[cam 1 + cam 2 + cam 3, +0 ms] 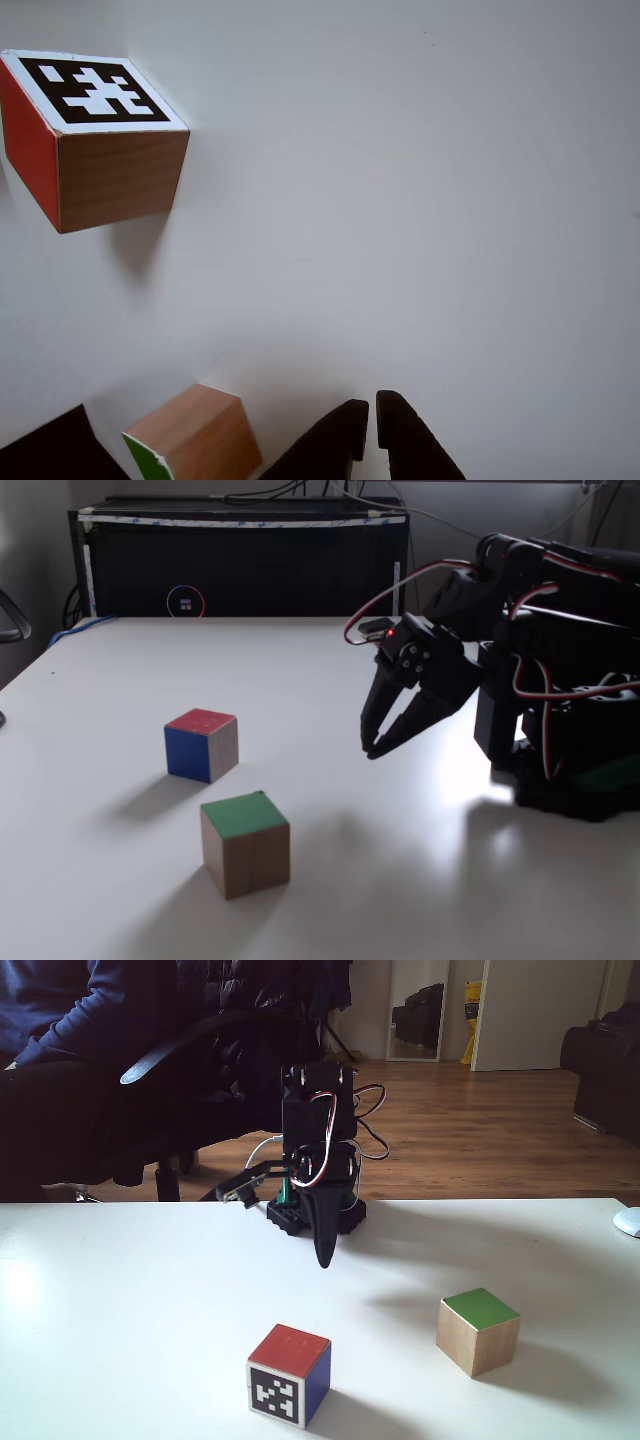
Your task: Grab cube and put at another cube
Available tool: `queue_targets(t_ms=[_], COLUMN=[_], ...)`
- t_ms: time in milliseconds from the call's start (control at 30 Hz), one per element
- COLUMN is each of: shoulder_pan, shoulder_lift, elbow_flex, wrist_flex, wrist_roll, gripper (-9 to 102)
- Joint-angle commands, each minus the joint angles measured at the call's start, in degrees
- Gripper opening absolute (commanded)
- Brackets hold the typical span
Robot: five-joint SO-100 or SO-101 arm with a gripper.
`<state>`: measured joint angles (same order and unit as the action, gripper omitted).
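Your gripper [372, 750] is hanging just above the white table [100, 680], tips pointing down, and it is grasping nothing. In the other view the two dark fingers [335, 445] are sitting almost together with only a thin slit between them, so the jaws are reading as closed and empty.

The cube [245, 842] is resting on the table with its green face up, well apart from your gripper, toward the lower left of the tips in that fixed view. In the other view you are seeing it [195, 435] at the bottom edge, left of the fingers, not touching them.

Another cube [201, 744] is sitting near the green one, apart from it, red face up. The facing fixed view is showing its pixel marker side [288, 1375], with the green-topped cube [478, 1332] to the right of it.

A person in dark clothing [60, 1020] is sitting behind the table.
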<state>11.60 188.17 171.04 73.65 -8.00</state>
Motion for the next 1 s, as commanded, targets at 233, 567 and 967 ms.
queue_targets(t_ms=[233,567,967], shoulder_pan=[-0.7,-0.7,-9.32], shoulder_lift=[0.26,0.26,0.26], elbow_flex=[-0.97,-0.97,-2.72], wrist_flex=[0.35,0.35,0.62], wrist_roll=[5.01,4.92,5.27], gripper=[0,0,1])
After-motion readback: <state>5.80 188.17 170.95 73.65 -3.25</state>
